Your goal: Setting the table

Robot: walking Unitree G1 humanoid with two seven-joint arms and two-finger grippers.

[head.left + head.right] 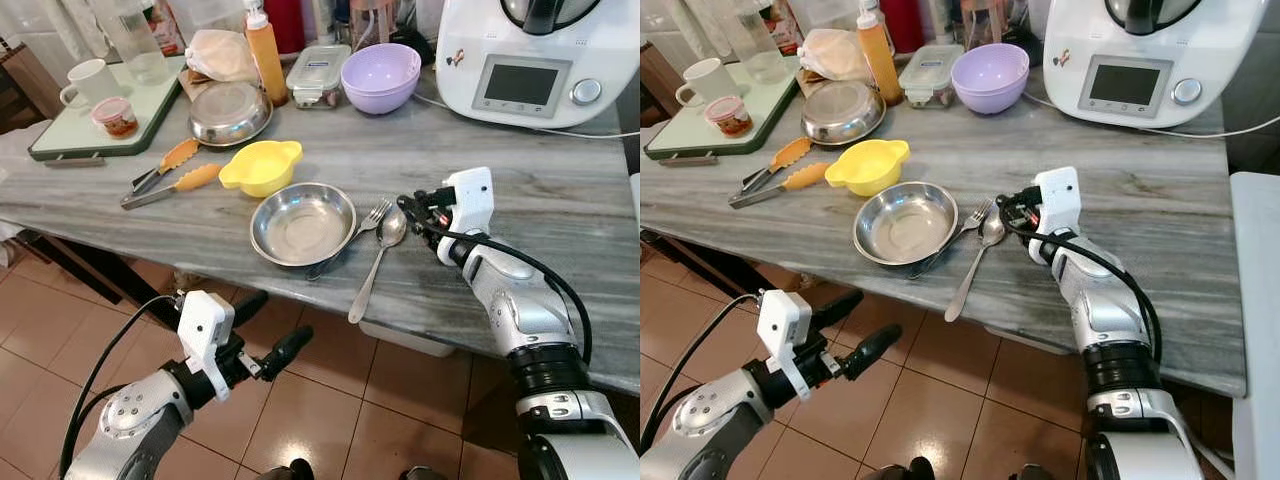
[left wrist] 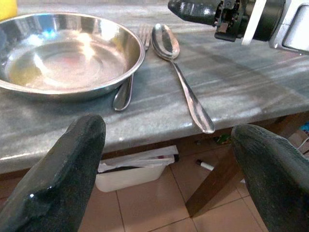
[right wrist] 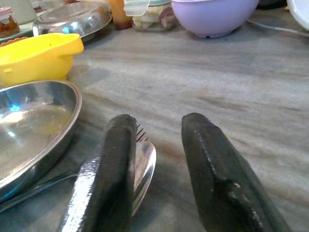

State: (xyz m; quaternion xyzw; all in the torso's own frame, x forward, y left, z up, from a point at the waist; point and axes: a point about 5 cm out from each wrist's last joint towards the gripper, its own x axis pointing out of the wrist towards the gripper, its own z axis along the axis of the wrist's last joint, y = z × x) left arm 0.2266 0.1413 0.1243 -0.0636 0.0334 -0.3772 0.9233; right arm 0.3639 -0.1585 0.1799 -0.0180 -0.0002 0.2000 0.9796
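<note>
My arms are silver metal with black joint rings. White camera blocks sit at both wrists, black cables looping off them. My left gripper [image 1: 262, 335] and right gripper [image 1: 409, 209] carry matte black fingers [image 3: 110, 179].

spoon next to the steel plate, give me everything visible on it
The spoon is plain polished metal with an oval bowl and a long slim handle. It lies flat on the grey marbled table, bowl facing up, just right of the steel plate and beside the fork. Its handle runs toward the near edge and its tip overhangs the edge slightly. The right gripper is open beside the bowl end; actual contact can't be told.
</note>
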